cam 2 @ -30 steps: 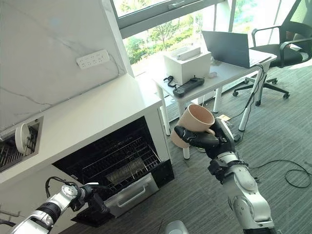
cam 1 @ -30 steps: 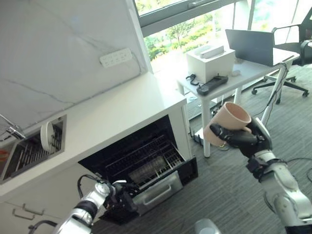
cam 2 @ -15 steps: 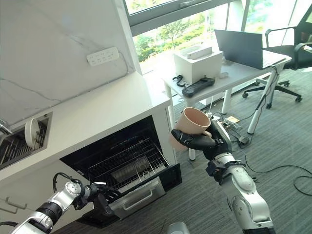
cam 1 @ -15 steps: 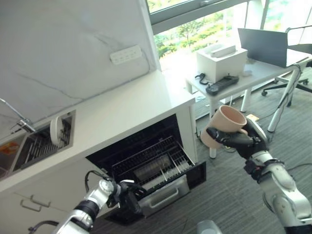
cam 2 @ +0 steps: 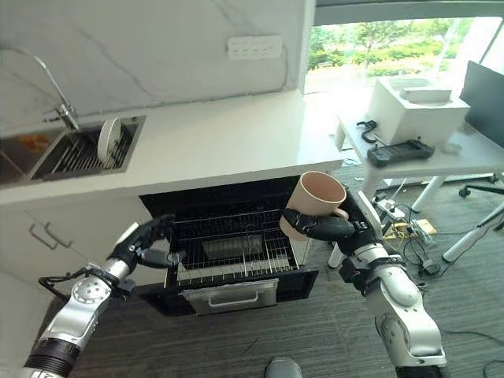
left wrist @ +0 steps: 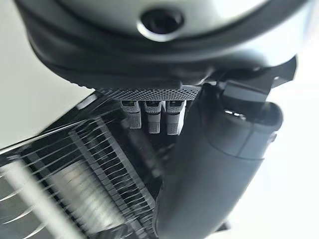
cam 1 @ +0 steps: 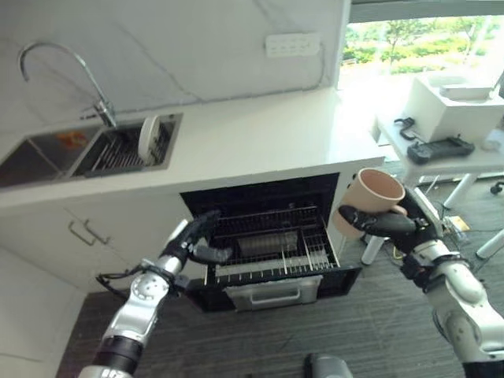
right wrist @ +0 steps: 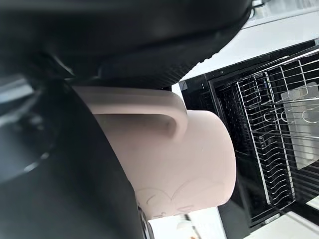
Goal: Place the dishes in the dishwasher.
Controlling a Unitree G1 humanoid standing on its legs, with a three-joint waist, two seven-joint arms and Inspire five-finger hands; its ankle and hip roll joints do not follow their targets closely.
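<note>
The right robot hand (cam 1: pixel 394 226) covers the lower side of the pink mug (cam 1: pixel 368 200), and in the right wrist view its dark bulk hides the mug's rim. The dishwasher (cam 2: pixel 236 236) interior behind the wire rack (cam 2: pixel 228 248) is too dark to read. The sink (cam 1: pixel 47 153) is cut off by the picture's edge. The left wrist view shows the rack blurred.

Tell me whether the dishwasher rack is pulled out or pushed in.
Pulled out. The wire rack extends forward past the cabinet front over the dishwasher's lowered door, with the left hand at its left edge.
</note>
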